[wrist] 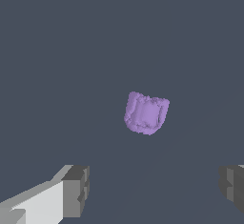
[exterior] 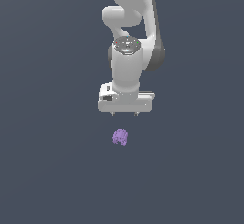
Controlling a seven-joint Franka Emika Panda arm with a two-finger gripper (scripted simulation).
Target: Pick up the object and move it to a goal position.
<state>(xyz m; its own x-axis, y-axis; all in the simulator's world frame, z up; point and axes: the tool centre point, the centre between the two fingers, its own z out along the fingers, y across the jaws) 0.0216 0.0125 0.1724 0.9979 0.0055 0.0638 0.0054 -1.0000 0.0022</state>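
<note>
- Arm point(exterior: 127, 51): white, reaches down over the plain grey floor point(exterior: 47, 170), wrist pointing straight down.
- Gripper point(exterior: 125, 115): fingers spread wide, holding nothing, raised clear of the blob.
- Fingers point(wrist: 76, 189): grey pads well apart in the wrist view.
- Blob point(exterior: 120, 137): small, purple, lumpy, on the floor just below the gripper, untouched.

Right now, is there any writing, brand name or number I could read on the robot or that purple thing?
None: no readable text in either view.
The arm is plain white; small coloured specks on its round grey cap are too small to read as anything.
The purple blob, the gripper and the grey floor bear no marks.
</note>
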